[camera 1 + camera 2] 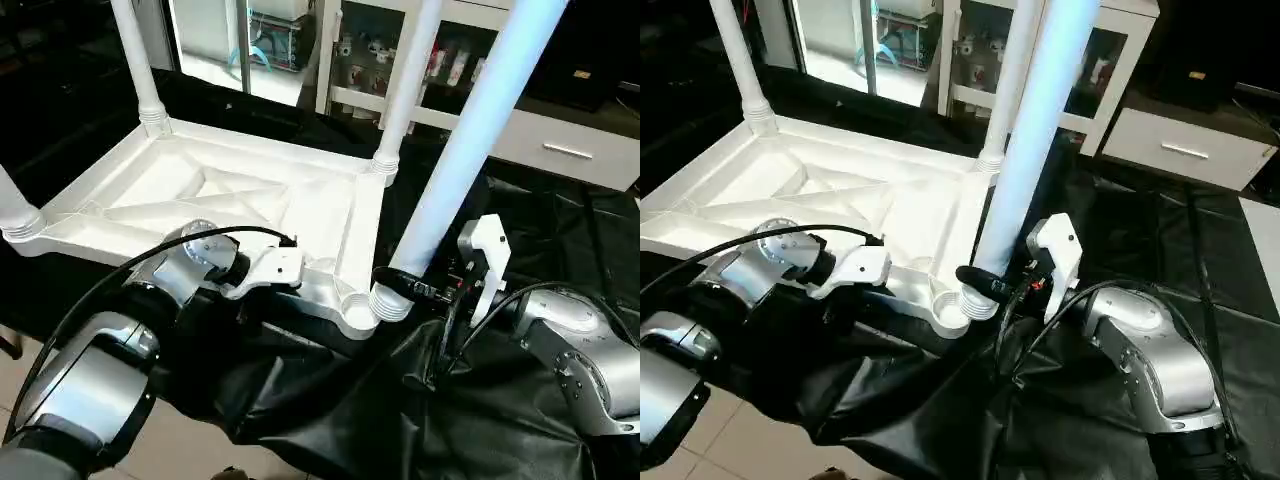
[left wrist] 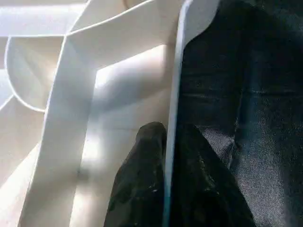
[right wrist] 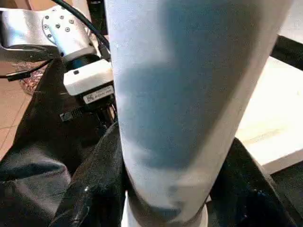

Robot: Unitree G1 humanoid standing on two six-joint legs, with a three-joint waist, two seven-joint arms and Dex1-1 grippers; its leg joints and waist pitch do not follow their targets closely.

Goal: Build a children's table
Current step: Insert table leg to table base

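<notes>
You won't find any text you can read here. A small label [image 3: 98,97] sits on the white camera housing [image 3: 88,81] at the frame's left, its print illegible.

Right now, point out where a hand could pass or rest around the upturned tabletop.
Free: the black cloth right of the right gripper, toward the drawer cabinet; also the tabletop's ribbed middle between the standing legs. Crowded: the near corner socket, where the fourth leg and right gripper meet.
</notes>
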